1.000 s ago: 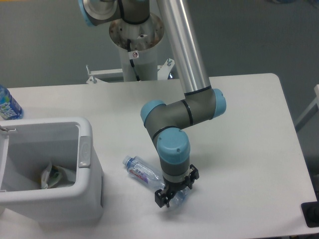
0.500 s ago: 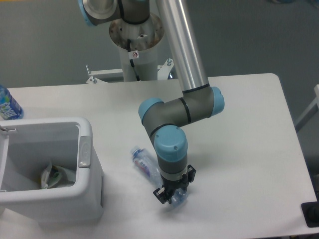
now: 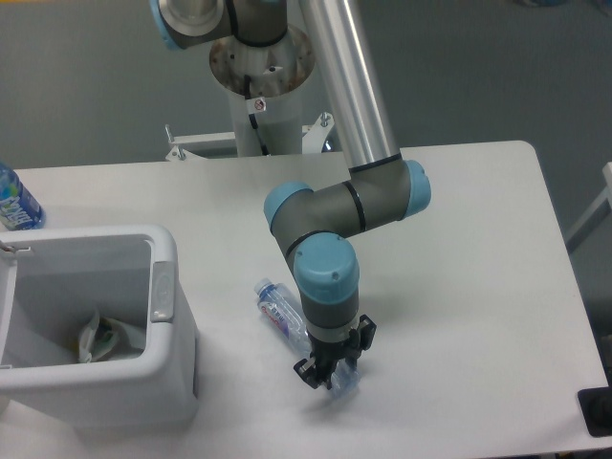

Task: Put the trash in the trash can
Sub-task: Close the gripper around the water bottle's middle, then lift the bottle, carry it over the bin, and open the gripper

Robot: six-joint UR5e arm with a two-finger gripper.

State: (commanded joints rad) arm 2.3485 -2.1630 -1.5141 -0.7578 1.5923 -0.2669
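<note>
A clear plastic bottle (image 3: pixel 282 311) with a blue cap and red-white label lies on the white table, cap pointing up-left. My gripper (image 3: pixel 333 371) is down at the bottle's base end, its fingers on either side of it, and looks shut on it. The wrist hides the bottle's middle. The white boxy trash can (image 3: pixel 163 296) stands at the left, with a small white and green piece of trash (image 3: pixel 103 337) lying inside on its bottom.
A second bottle with a bright blue label (image 3: pixel 13 203) stands at the far left edge behind the trash can. The robot's base column (image 3: pixel 260 86) rises at the table's back edge. A dark object (image 3: pixel 598 411) sits at the lower right corner.
The bottle has swung around with its cap end moving right and up, from lying flatter to pointing more steeply. The gripper has barely moved, staying on the bottle's base end.
</note>
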